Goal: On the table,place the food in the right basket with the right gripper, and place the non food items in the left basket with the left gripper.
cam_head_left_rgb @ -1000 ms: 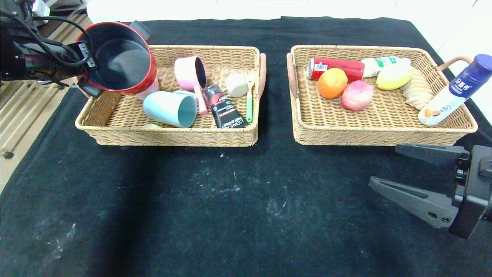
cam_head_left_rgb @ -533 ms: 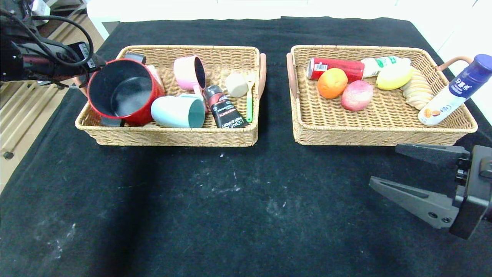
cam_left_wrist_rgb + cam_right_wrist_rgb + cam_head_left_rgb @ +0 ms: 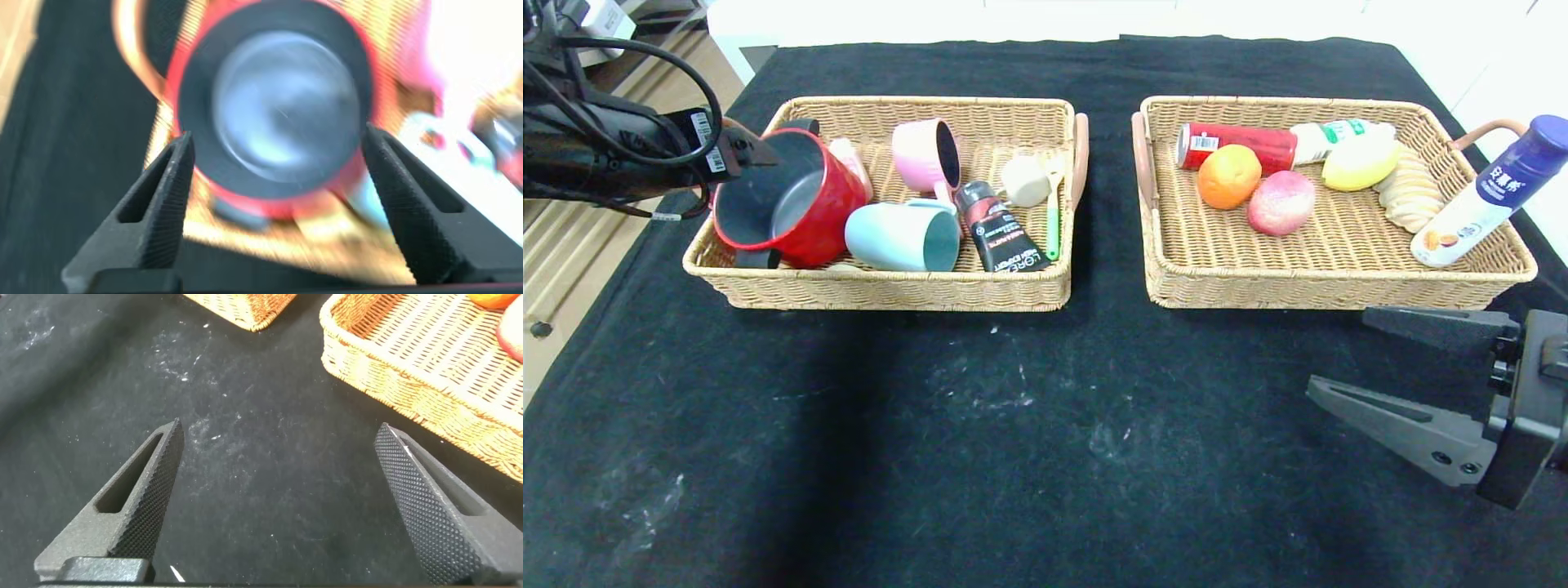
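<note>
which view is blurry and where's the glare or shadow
Left wrist view: the red pot with a dark inside is smeared and soft, with a blown-out white patch beside it. Head view: sharp, a broad darker band falls on the black tablecloth. Right wrist view: crisp weave on the wicker basket.

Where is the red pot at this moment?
In the head view, the red pot lies tilted in the left end of the left basket, beside the light blue cup, with the open left gripper just at its rim.

Wooden floor [image 3: 572,237] beside black table [image 3: 1013,425]
</note>
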### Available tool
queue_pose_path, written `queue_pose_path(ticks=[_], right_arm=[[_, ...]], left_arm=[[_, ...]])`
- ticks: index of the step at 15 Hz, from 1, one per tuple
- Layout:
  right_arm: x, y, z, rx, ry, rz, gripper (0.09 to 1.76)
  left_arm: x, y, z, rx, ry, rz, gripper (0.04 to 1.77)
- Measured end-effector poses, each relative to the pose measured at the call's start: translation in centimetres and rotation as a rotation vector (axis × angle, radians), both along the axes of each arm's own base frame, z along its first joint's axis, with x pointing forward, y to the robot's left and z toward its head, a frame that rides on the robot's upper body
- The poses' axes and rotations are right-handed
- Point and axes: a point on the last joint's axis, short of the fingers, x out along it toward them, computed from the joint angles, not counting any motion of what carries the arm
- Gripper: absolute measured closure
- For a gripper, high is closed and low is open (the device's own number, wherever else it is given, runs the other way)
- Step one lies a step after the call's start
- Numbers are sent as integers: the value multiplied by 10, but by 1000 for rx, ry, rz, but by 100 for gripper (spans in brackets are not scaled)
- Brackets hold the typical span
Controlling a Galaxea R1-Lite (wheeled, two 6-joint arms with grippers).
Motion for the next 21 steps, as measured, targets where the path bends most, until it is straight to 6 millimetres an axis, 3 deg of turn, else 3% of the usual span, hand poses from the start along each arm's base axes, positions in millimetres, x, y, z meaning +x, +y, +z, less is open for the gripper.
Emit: queue_pose_path(ticks=[5, 12, 16, 21], right_arm=[[0, 0, 0, -1, -2, -1, 14], [-1, -1, 0, -1, -6, -5, 14], [-9, -8, 3, -4, -39, -25, 14], [-27, -32, 14, -38, 2, -134, 14]], left_arm=[[-57, -32, -14, 65, 43, -161, 21], [-119, -50, -47, 89, 95, -333, 14], [-155, -47, -57, 90, 77, -389, 12], [-191, -32, -74, 124, 50, -405, 11]])
